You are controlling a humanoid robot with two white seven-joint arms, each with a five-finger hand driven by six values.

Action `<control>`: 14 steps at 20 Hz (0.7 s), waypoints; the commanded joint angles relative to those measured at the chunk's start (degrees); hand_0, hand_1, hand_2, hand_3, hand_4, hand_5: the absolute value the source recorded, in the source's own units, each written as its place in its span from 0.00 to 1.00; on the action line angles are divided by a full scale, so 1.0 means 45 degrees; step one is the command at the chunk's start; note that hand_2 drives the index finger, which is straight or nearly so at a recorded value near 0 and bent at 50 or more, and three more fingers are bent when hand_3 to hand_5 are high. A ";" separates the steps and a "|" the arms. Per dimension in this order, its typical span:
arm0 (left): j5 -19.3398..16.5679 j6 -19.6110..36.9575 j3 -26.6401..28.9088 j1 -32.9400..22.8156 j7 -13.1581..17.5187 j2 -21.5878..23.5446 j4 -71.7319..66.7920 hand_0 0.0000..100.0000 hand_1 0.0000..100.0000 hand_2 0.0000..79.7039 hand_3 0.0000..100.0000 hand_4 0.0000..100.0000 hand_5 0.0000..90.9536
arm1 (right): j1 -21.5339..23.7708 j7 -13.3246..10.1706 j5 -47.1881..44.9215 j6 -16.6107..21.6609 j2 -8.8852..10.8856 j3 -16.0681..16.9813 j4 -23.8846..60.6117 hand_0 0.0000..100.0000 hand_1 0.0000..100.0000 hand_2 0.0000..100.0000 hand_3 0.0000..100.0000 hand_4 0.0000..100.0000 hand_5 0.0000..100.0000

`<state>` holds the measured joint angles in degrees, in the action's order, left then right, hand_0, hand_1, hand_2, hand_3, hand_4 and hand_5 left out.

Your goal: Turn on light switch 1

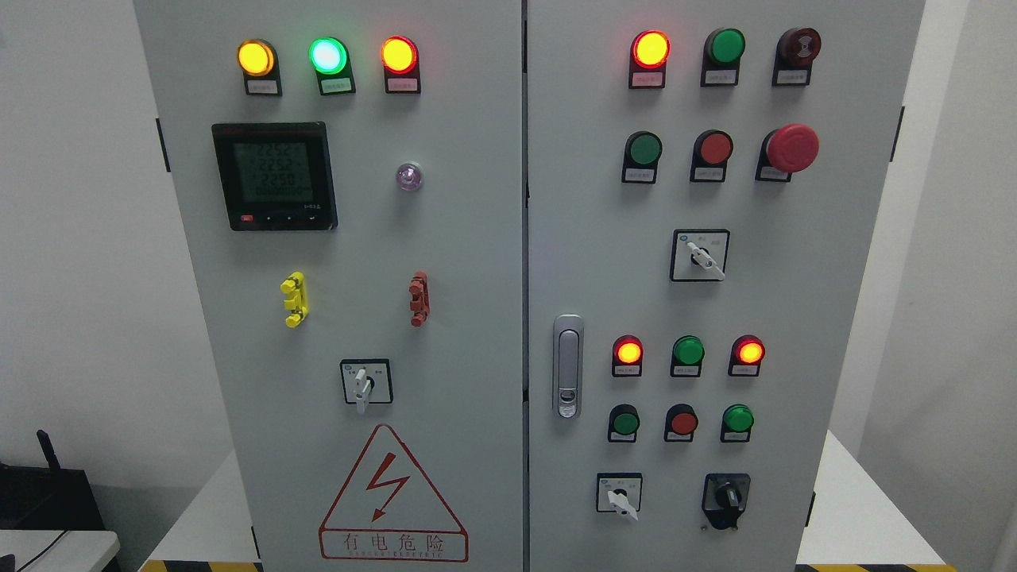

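Cabinet [477,238]: grey, two doors, filling the frame.
Lit lamps: six counted.
Rotary switches: four; which one is switch 1 cannot be told.
Meter [274,176]: one, upper left.
Hands: none seen.
Room: white walls.

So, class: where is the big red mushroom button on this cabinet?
Head view: the red mushroom button sits upper right on the right door, just right of a red round button.

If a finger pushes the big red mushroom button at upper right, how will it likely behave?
The red mushroom button stands proud of the cabinet door, so it probably travels straight in, stiffly. Its smooth domed cap may let an off-centre finger slide. No robot hand shows.
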<state>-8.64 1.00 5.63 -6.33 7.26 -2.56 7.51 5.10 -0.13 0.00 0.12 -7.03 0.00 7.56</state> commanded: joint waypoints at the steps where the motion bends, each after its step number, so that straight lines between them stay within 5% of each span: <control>1: 0.0025 0.0071 0.0019 0.0000 -0.0013 0.0002 -0.0008 0.34 0.04 0.00 0.00 0.00 0.00 | 0.0000 0.0008 -0.0332 -0.0006 0.0000 -0.0254 0.0000 0.12 0.39 0.00 0.00 0.00 0.00; 14: 0.0551 0.0090 0.0019 -0.0019 -0.0013 0.0041 -0.0047 0.34 0.03 0.00 0.00 0.00 0.00 | 0.0000 0.0008 -0.0332 -0.0006 0.0000 -0.0254 0.0000 0.12 0.39 0.00 0.00 0.00 0.00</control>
<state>-7.03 1.36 5.69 -6.36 7.29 -2.57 7.47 5.10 -0.13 0.00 0.12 -7.03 0.00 7.56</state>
